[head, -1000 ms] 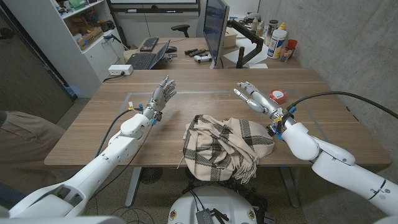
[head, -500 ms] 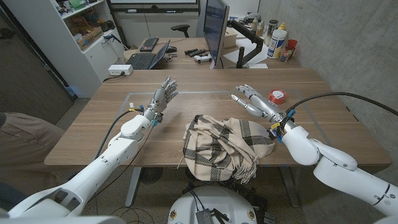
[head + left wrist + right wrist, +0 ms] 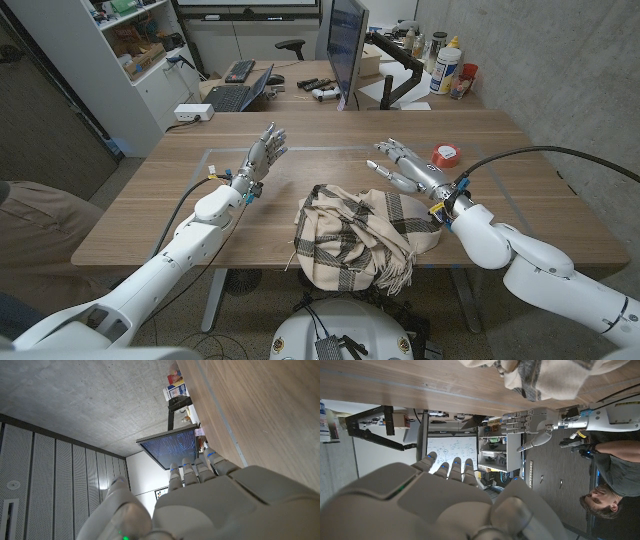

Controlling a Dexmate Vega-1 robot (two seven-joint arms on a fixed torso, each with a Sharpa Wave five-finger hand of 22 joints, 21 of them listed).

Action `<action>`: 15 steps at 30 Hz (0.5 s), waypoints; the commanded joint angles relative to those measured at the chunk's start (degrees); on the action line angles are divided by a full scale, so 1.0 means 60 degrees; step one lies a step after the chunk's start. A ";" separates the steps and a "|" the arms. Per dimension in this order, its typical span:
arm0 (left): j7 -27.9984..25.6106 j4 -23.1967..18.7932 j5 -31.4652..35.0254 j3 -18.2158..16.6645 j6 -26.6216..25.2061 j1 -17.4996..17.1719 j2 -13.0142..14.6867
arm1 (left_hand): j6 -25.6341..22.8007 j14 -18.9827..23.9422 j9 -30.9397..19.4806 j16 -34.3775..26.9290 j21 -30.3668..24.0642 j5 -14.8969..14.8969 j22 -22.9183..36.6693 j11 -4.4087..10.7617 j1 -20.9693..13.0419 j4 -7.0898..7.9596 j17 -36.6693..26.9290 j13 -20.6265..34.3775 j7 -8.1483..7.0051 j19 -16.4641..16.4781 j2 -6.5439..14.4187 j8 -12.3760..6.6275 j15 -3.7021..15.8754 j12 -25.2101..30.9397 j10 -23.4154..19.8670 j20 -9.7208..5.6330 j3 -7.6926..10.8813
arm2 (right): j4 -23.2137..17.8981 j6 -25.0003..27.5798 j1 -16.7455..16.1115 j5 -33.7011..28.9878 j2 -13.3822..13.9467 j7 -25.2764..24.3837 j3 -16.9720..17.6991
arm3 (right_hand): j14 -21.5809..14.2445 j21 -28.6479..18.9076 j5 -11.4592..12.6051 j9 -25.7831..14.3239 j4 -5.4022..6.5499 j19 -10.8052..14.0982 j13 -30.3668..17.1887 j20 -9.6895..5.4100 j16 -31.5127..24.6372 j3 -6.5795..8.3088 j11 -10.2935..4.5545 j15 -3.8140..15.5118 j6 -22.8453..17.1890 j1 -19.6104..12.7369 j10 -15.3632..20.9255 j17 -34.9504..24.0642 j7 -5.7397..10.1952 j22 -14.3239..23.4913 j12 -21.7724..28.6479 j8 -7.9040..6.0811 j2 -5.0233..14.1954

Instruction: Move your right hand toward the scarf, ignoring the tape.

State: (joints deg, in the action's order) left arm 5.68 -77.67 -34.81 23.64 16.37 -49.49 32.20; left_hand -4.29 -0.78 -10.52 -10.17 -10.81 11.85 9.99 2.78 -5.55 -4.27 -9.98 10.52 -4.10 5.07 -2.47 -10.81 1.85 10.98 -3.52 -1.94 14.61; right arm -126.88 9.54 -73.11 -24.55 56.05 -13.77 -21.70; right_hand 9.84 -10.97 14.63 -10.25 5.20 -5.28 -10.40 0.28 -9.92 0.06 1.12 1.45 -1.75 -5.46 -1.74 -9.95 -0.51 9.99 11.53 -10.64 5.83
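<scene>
Scarf point(image 3: 362, 236) lies just beside open right hand point(image 3: 405, 165).

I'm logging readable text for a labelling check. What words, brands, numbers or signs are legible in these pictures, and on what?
None can be read.
Monitor: rows of blue text, too small to read.
Whiteboard: scribbles, too blurred.
Bottles on the back desk: labels too small.
Tape: no legible print.
Scarf: plaid pattern, no visible tag.
</scene>
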 commanded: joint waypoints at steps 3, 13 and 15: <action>0.0051 0.0013 0.0013 -0.0057 0.0134 0.0061 0.0028 | 0.0067 -0.0083 -0.0021 -0.0031 -0.0026 0.0006 0.0019 -0.0010 -0.0035 -0.0069 -0.0034 0.0028 -0.0027 -0.0036 0.0050 -0.0026 0.0610 0.0044 0.0048 -0.0106 0.0005 | -0.0264 0.0580 0.0082 -0.0703 -0.0082 0.0337 -0.0385 | 0.0096 0.0010 0.0041 -0.0036 0.0029 -0.0104 -0.0025 0.0060 -0.0058 0.0147 -0.0086 0.0100 -0.0047 -0.0037 -0.0056 -0.0025 0.0084 0.0041 0.0049 -0.0082 0.0776; 0.0097 -0.0011 -0.0013 -0.0082 0.0156 0.0010 0.0079 | 0.0067 -0.0147 -0.0021 -0.0016 -0.0026 0.0007 0.0018 -0.0009 -0.0033 -0.0079 -0.0033 0.0028 -0.0024 -0.0047 0.0053 -0.0029 0.0593 0.0047 0.0058 -0.0111 0.0003 | -0.0280 0.0946 0.0144 -0.0964 -0.0271 0.0457 -0.0684 | 0.0101 -0.0005 0.0037 -0.0038 0.0072 -0.0093 -0.0026 0.0069 -0.0067 0.0230 -0.0061 0.0096 -0.0029 -0.0030 -0.0084 -0.0032 0.0088 0.0044 0.0045 -0.0070 0.0811; 0.0101 -0.0039 -0.0019 -0.0086 0.0141 -0.0015 0.0101 | 0.0070 -0.0149 -0.0021 -0.0018 -0.0026 0.0007 0.0018 -0.0007 -0.0033 -0.0082 -0.0033 0.0028 -0.0025 -0.0049 0.0054 -0.0029 0.0585 0.0048 0.0058 -0.0110 0.0003 | -0.0289 0.1026 0.0136 -0.1014 -0.0323 0.0442 -0.0747 | 0.0104 -0.0008 0.0033 -0.0039 0.0087 -0.0094 -0.0027 0.0064 -0.0069 0.0249 -0.0074 0.0103 -0.0020 -0.0022 -0.0099 -0.0034 0.0093 0.0045 0.0041 -0.0066 0.0816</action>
State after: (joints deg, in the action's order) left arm 6.10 -77.60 -34.69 23.35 17.18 -49.18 32.37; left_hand -4.29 -1.31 -10.52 -10.17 -10.81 11.85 9.99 2.77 -5.55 -4.45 -9.98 10.51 -4.11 5.08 -2.47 -10.81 1.91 10.98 -3.52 -1.94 14.42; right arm -128.26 13.14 -72.61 -28.62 55.34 -11.93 -24.25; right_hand 9.83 -10.97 14.61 -10.25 5.54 -5.70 -10.40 0.72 -9.92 1.29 0.81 1.44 -1.74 -5.50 -2.06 -10.01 -0.51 9.99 11.53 -10.64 5.88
